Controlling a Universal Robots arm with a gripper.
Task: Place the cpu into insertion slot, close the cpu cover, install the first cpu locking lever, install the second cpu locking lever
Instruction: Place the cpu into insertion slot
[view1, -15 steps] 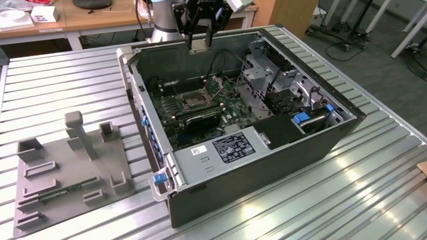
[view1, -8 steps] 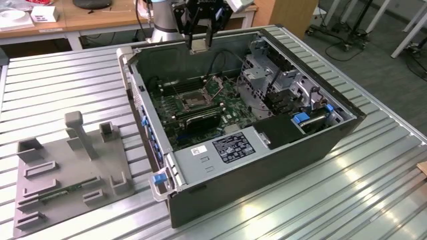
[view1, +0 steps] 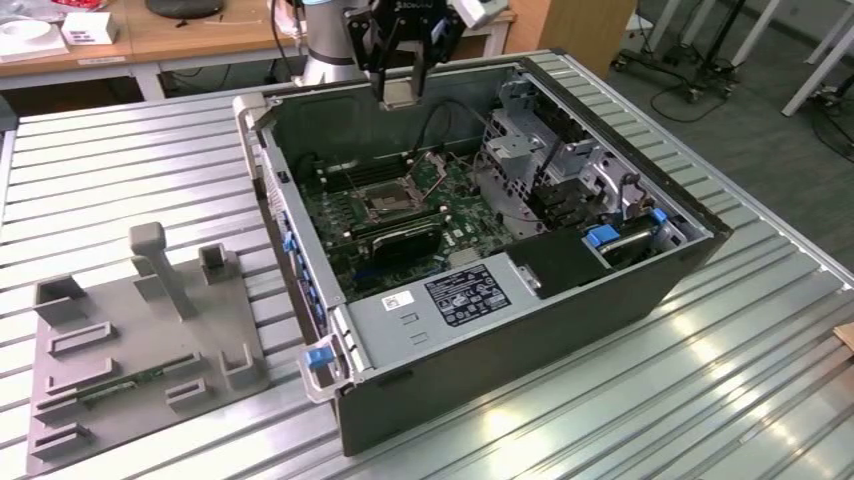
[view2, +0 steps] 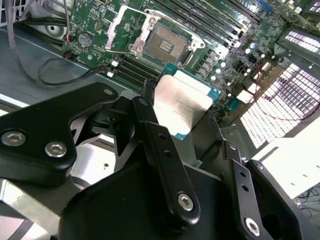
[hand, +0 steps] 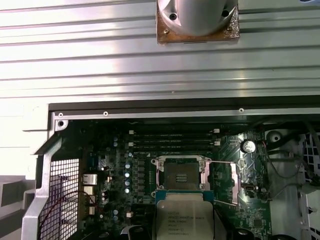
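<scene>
Silvery cpu (view2: 182, 102), green circuit board (view2: 95, 21)

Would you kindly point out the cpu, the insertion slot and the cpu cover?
cpu (view2: 182, 102), second wrist view, metal face.
insertion slot (view2: 167, 42), second wrist view, dark centre.
cpu cover (view2: 114, 31), second wrist view, frame bar.

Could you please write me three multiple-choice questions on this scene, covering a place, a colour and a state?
1. Where is the cpu? A on the table; B in the hand, over the open case; C in a drive bay.
2. What colour is the board around the insertion slot? A red; B white; C green.
3. How does the cpu cover stand? A swung open; B shut; C removed.
B, the hand grips it above the case; C, green shows around the slot; A, the frame stands raised beside the bare slot.
</scene>
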